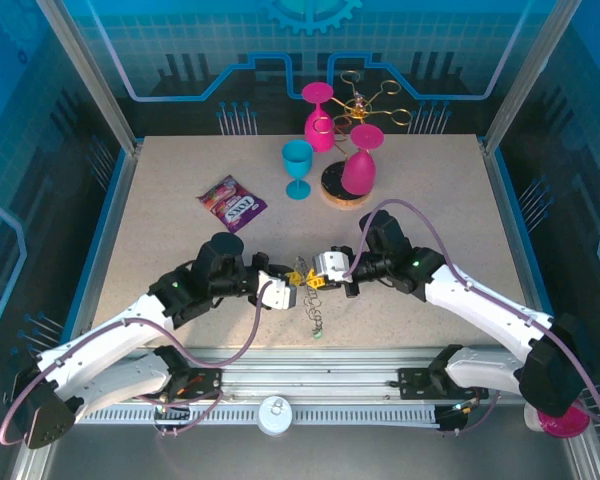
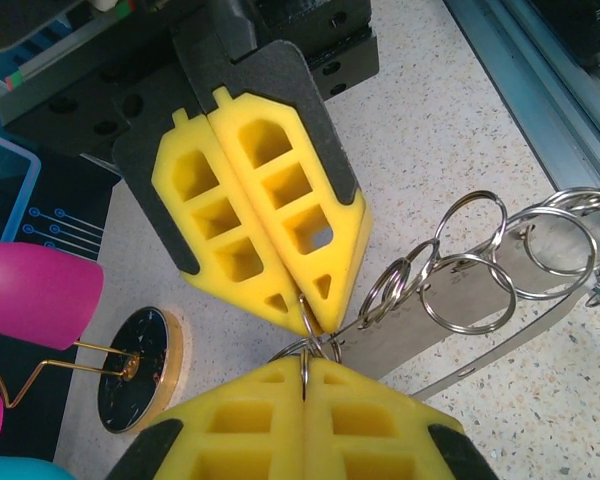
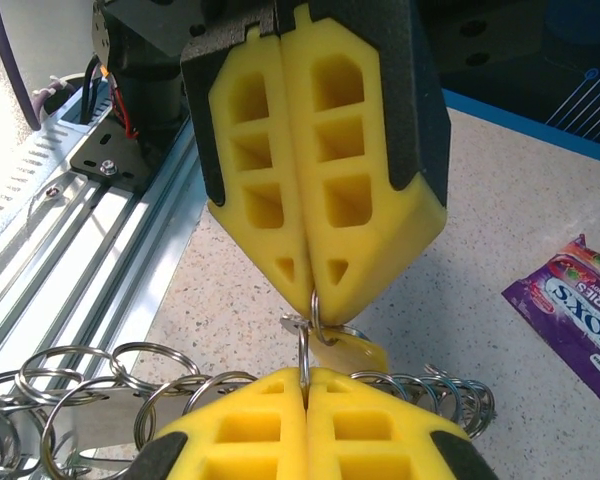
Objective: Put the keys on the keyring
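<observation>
My left gripper (image 1: 292,281) and right gripper (image 1: 317,274) meet tip to tip over the middle of the table. In the left wrist view the left gripper (image 2: 305,370) is shut on a thin silver ring, with the right gripper (image 2: 316,322) facing it. In the right wrist view the right gripper (image 3: 305,376) is shut on a second thin ring, linked with the one in the left gripper (image 3: 313,296). A key with a yellow head (image 3: 359,352) hangs just behind that junction. The keyring, a chain of silver split rings (image 2: 470,270), trails from the junction onto the table (image 1: 318,312).
A purple candy packet (image 1: 232,203) lies at the back left. Behind it stand a blue goblet (image 1: 298,168), two pink goblets (image 1: 361,168) and a gold wire stand (image 1: 366,100) on a round wooden base (image 1: 332,192). An aluminium rail (image 1: 310,380) runs along the near edge.
</observation>
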You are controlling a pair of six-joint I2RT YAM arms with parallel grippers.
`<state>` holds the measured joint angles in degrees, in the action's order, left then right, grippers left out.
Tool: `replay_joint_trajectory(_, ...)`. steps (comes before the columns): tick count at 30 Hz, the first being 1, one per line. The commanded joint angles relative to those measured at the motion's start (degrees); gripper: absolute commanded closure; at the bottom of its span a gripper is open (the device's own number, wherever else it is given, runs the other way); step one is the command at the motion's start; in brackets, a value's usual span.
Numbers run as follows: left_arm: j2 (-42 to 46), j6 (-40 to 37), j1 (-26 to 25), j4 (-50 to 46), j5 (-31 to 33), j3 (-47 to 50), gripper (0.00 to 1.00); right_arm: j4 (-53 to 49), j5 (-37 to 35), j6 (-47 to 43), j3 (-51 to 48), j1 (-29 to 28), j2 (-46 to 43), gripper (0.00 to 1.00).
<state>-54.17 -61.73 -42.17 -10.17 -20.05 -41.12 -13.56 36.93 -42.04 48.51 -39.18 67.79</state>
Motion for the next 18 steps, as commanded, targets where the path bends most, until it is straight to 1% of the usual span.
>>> replay_joint_trajectory(1,-0.1,-1.6,-0.1,-0.6,-2.9,-2.3,1.00,-0.3,1.6,0.1,3.6,0.8,0.9,1.00)
replay_joint_trajectory(10,-0.1,-2.3,-0.3,-1.2,-2.7,-2.4,1.00,-2.2,1.8,2.4,5.7,1.6,2.1,1.00)
replay_joint_trajectory(18,-0.1,-3.6,-0.3,-3.2,-1.0,-2.2,1.00,1.6,5.5,4.5,3.7,3.1,0.0,1.00)
